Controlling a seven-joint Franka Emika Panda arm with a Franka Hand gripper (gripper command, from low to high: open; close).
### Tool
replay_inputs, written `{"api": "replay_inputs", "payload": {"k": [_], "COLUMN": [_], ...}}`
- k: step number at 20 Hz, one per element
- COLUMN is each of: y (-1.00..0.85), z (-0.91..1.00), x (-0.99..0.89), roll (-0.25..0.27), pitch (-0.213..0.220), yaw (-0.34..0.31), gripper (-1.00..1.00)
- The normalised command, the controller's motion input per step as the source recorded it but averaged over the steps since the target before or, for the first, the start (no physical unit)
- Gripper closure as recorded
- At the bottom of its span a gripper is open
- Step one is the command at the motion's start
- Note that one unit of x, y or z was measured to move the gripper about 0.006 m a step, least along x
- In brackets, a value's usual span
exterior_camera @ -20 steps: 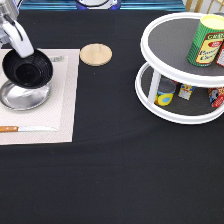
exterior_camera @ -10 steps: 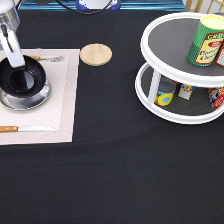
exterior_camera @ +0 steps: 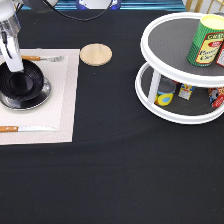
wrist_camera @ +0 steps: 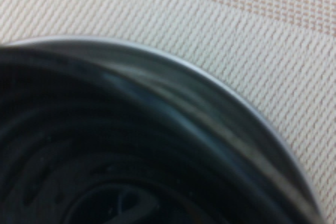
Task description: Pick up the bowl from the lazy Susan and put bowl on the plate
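Gripper (exterior_camera: 16,70) at exterior view's left reaches into bowl (exterior_camera: 22,85); finger spread unclear. Bowl round, mouth up, held just over plate (exterior_camera: 42,96); lazy Susan (exterior_camera: 165,75) far right.

Staged dining-table setup in a robot lab: black cloth (exterior_camera: 115,175), beige placemat (exterior_camera: 55,107) with knife (exterior_camera: 25,129) and fork (exterior_camera: 42,58). Right of the placemat, lazy Susan (exterior_camera: 150,47) stocked with cans (pantry props).
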Motion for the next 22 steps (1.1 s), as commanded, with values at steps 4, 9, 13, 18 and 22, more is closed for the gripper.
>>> {"api": "replay_inputs", "payload": {"k": [4,9,13,18,22], "y": [0.0,-0.03,-0.04,0.0,0.0], "z": [-0.04,-0.21,-0.12,0.0,0.0], "x": [0.24,0.08,0.04,0.31,0.5], "roll": [0.003,0.0,0.0,-0.003,-0.014], "pitch": [0.003,0.044,0.059,0.091,0.126], "yaw": [-0.002,-0.043,-0.046,-0.059,-0.062], "gripper": [1.0,1.0,1.0,1.0,-1.0]}}
